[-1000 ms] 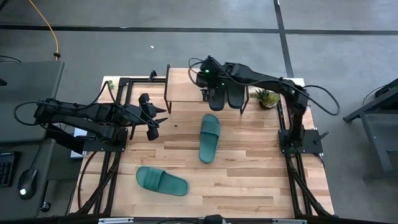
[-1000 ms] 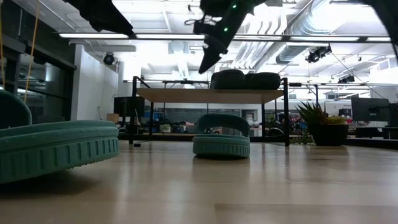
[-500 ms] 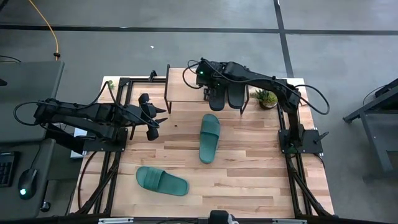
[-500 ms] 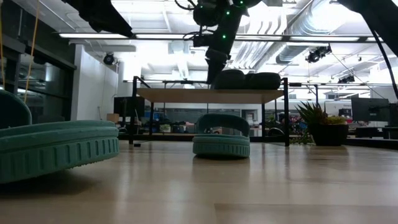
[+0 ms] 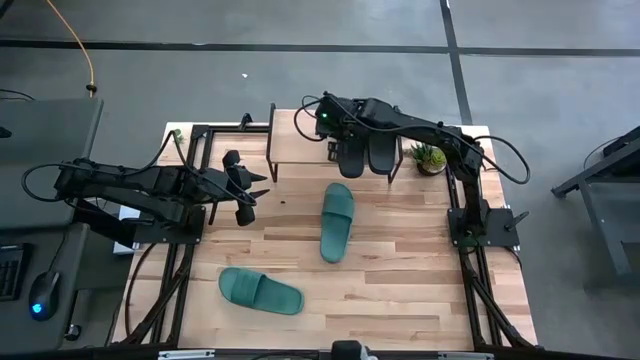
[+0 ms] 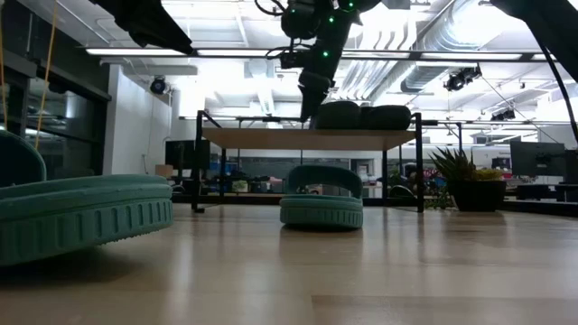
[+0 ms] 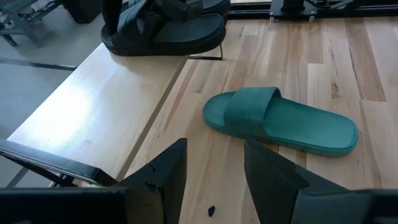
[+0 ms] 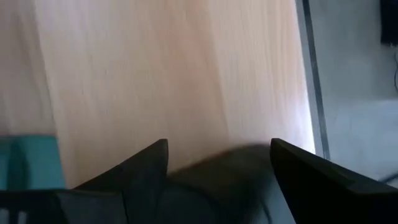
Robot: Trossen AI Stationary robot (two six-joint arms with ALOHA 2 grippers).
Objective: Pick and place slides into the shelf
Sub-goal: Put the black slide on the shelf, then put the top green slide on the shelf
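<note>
We see two black slides (image 5: 366, 153) resting on the shelf (image 5: 300, 140), our right gripper (image 5: 338, 130), fingers spread, having edged closer since.

Bright ceiling strip lights glare in the low view, while the right wrist view is blurred throughout.
</note>
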